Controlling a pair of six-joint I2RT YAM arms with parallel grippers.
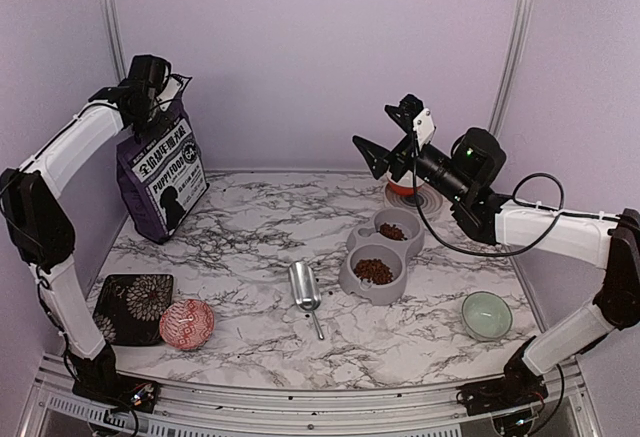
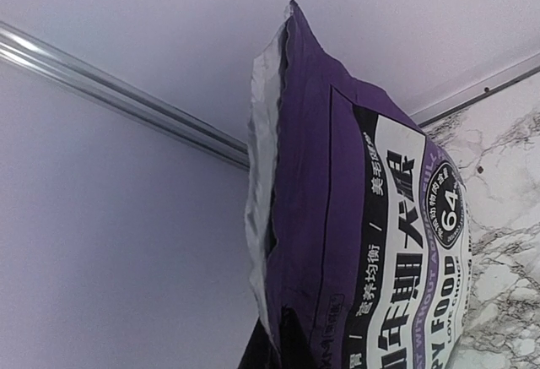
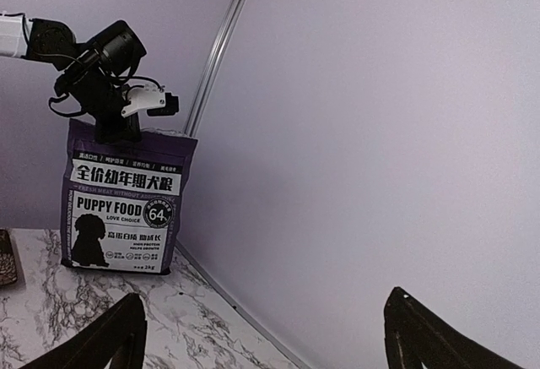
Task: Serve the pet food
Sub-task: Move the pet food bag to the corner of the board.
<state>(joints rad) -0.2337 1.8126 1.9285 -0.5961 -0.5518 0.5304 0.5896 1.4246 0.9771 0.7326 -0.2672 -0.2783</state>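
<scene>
The kibble (image 1: 373, 271) lies in two loose heaps, one in each bowl of the feeder (image 1: 349, 279). It sits low on the surface (image 1: 260, 227), beneath the right hand (image 1: 365, 157) and well apart from the left hand (image 1: 155, 107). A heap points nowhere and has no long axis of its own. We read those from the feeder, whose length runs slantwise: the far bowl is almost under the right hand, and the near bowl is just beside the scoop (image 1: 303, 287), which lies flat and unheld.

The right hand is raised and released, its fingers spread wide on nothing. The left hand is up at the top edge of the bag (image 1: 160, 177) and, as far as we can tell, clenched on it. The bag hangs below that hand, leaning a little, its base at or just touching the surface.

With both bowls filled, we judge the serving itself done and the step in hand to be parking the bag. The next move calls for seating the bag squarely on its base before the left hand lets go, because a soft, leaning bag may topple.
</scene>
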